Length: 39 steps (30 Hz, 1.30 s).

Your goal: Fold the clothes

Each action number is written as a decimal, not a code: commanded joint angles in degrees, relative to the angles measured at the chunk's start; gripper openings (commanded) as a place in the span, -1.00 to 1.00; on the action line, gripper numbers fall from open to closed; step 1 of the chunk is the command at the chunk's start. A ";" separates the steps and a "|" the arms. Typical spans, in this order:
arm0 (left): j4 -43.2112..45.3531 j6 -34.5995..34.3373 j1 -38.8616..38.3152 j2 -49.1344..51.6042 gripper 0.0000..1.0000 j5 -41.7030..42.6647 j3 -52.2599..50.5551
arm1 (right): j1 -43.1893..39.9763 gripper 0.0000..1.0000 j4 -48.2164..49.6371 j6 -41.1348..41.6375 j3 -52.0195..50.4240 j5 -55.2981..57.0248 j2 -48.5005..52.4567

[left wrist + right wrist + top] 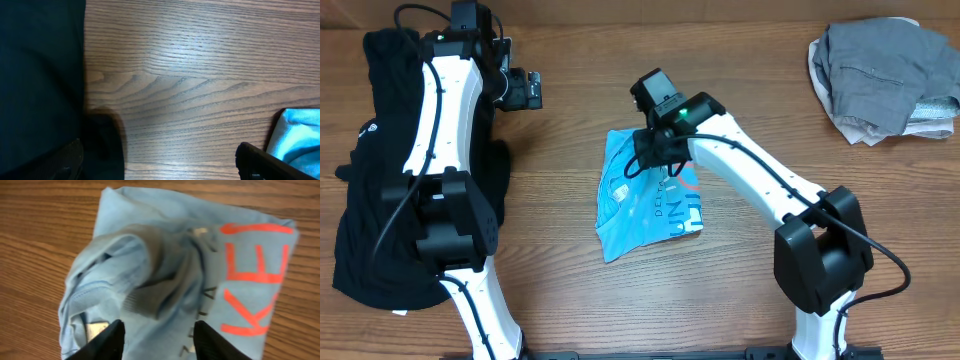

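1. The light blue T-shirt (650, 200) lies crumpled near the middle of the table (740, 60). It is roughly folded but uneven, so I judge the folding to be partway through.
2. The right gripper (160, 336) sits over the shirt's 12 o'clock edge. Its jaws hover part open above a raised bunch of blue cloth.
3. The left gripper (527, 90) hangs over bare wood towards 10 o'clock with its jaws spread wide and nothing between them. The shirt's corner just shows at 4 o'clock in its wrist view.
4. The next move likely calls for a firm hold on that bunched edge. The gripper would then lift and draw it across to lay the shirt flat or double it over. The left arm would need to come in from 9 o'clock to pin the far side.
5. The black garment (370, 170) lies at 9 o'clock, partly under the left arm. The grey pile (880, 75) sits at 2 o'clock, untouched.
6. The right arm hides the shirt's 1 o'clock corner from above. The orange lettering (250, 275) is cut off and cannot be read whole. The fingertips run out of the wrist view's bottom edge.
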 commanded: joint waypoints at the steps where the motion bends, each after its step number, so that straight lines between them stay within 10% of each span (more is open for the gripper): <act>1: 0.20 -0.55 -0.02 -0.68 1.00 0.28 1.11 | 1.11 0.05 1.33 -0.11 1.20 -0.07 1.05; 11: 0.20 -0.55 -0.02 -0.68 1.00 0.26 1.11 | 1.01 0.11 3.67 1.64 1.22 0.35 4.52; 21: 0.17 -0.55 -0.02 -0.68 0.99 0.26 1.11 | 0.83 -0.88 8.17 1.86 1.33 0.33 4.52; 34: 0.22 -0.55 -0.02 -0.66 1.00 0.26 1.11 | 4.76 -0.92 14.73 1.60 8.87 -4.61 4.50; 35: 0.22 -0.55 -0.02 -0.68 1.00 0.26 1.11 | 5.33 -0.91 15.78 1.60 8.85 -4.83 4.50; 39: 0.17 -0.55 -0.02 -0.66 1.00 0.26 1.11 | 6.88 0.39 15.91 1.57 8.85 -4.81 4.50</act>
